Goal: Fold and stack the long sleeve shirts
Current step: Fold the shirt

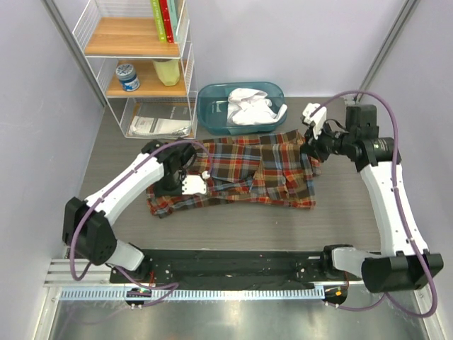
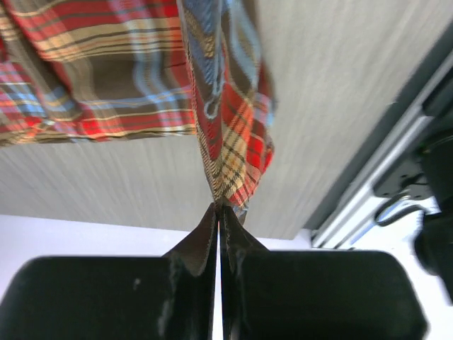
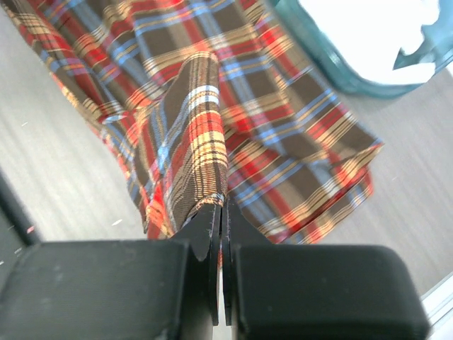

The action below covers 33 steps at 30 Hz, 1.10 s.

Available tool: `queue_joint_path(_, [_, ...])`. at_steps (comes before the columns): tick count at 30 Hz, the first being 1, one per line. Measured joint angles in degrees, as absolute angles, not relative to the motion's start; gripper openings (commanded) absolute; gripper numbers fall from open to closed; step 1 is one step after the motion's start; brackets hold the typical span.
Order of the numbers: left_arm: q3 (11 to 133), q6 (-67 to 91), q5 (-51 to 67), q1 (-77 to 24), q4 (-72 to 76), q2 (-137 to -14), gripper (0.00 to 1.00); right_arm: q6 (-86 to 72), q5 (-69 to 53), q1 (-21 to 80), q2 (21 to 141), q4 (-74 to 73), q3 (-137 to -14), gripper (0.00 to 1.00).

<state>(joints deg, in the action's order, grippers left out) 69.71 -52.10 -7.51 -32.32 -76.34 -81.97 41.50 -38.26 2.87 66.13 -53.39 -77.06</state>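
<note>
The plaid flannel shirt [image 1: 248, 170], red, brown, blue and yellow, lies spread across the middle of the grey table. My left gripper [image 1: 198, 180] is shut on a fold of its left part, and the cloth [image 2: 226, 134] hangs from the fingertips above the table. My right gripper [image 1: 311, 145] is shut on the shirt's right edge and lifts a ridge of cloth [image 3: 191, 134]. A plain white shirt [image 1: 251, 106] lies crumpled in the teal bin [image 1: 212, 106] behind.
A white wire shelf [image 1: 138, 64] with books, a jar and papers stands at the back left. The teal bin's rim shows in the right wrist view [image 3: 318, 64]. Bare table [image 1: 233, 223] lies in front of the shirt, ending at the black rail [image 1: 233, 265].
</note>
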Motion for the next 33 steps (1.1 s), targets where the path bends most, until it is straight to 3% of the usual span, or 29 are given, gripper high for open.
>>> queue_joint_path(16, [82.35,-66.13,-7.81,-22.61,-70.89,-101.41,0.0,41.78,-37.74,6.44,85.82,-35.55,-83.37,0.01])
queue_joint_path(26, [83.24,-67.75,-7.9,-20.99,-67.29,-104.12,0.01,42.59,-36.05,8.08,92.33,-30.3,-86.67,0.01])
queue_joint_path(29, [83.24,-67.96,-7.9,-20.67,-65.8,-104.62,0.1,42.61,-35.44,8.54,93.01,-28.88,-86.72,0.04])
queue_joint_path(33, [83.18,-67.0,-7.86,-19.35,-61.25,-105.16,0.39,42.17,-32.77,9.82,94.11,-27.16,-86.41,0.2])
